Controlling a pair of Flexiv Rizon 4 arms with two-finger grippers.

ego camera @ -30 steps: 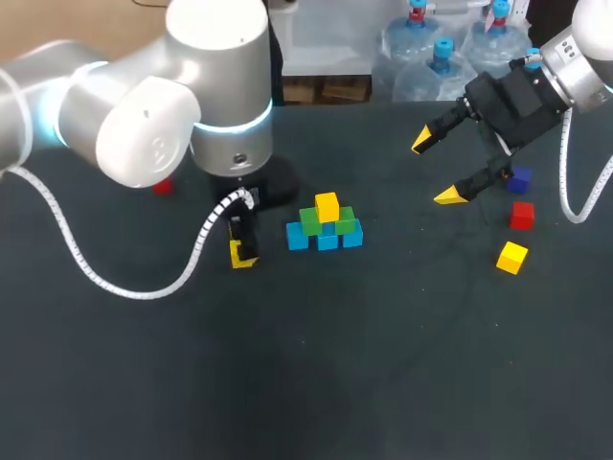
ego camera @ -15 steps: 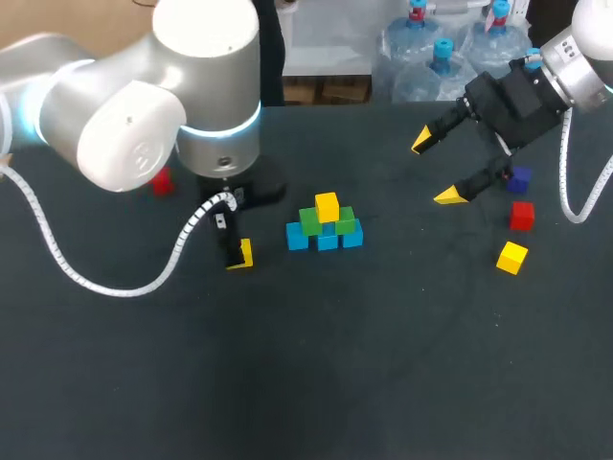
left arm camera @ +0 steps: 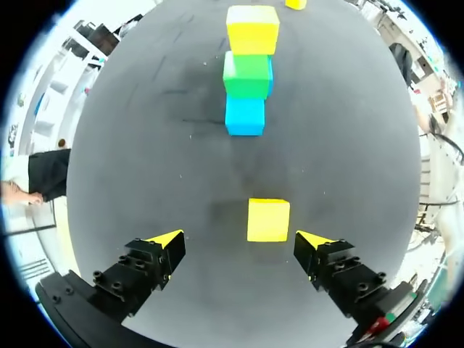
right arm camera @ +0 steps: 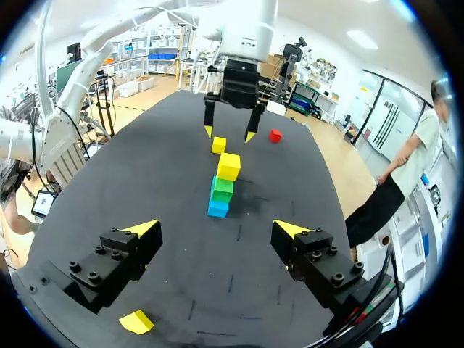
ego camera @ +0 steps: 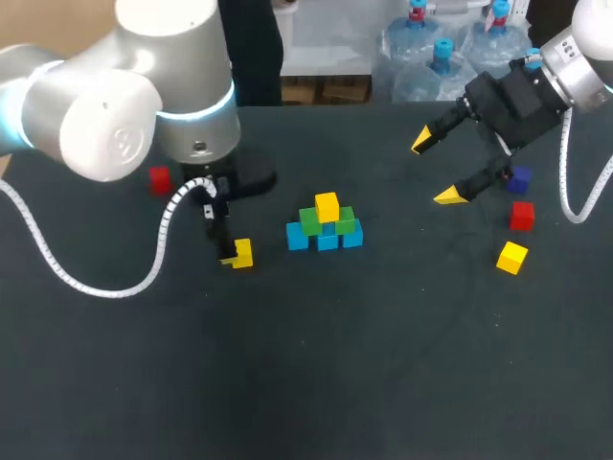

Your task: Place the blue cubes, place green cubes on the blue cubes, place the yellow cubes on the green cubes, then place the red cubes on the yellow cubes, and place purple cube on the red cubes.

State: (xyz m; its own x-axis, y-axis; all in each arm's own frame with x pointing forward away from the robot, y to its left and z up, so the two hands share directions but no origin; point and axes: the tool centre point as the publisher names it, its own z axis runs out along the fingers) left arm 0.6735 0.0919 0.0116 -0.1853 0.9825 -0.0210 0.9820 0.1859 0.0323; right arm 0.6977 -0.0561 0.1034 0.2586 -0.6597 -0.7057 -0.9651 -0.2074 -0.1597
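left arm's jaws sit low over the dark bench, spread wide and gripping nothing. its yellow fingertips flank a small loose yellow cube. the cube lies flat on the bench between the fingers, a touch ahead of the tip line, nearer one finger than the other and touching neither. read: the wide spread gives clearance, so the cube can be closed on from two sides. straight ahead of these jaws stands the stack, near the loose cube but apart from it: blue cubes as base, green cubes on them, one top yellow cube above. right arm's jaws are also wide open and empty, held up off the bench and well apart from the stack, likely kept back so the left arm has room. on the bench near them lie a red cube, a spare yellow cube and a dark purple cube. a second red cube lies beside the left arm. judged stage: blue and green layers set, one yellow cube on top, red and purple not yet placed.
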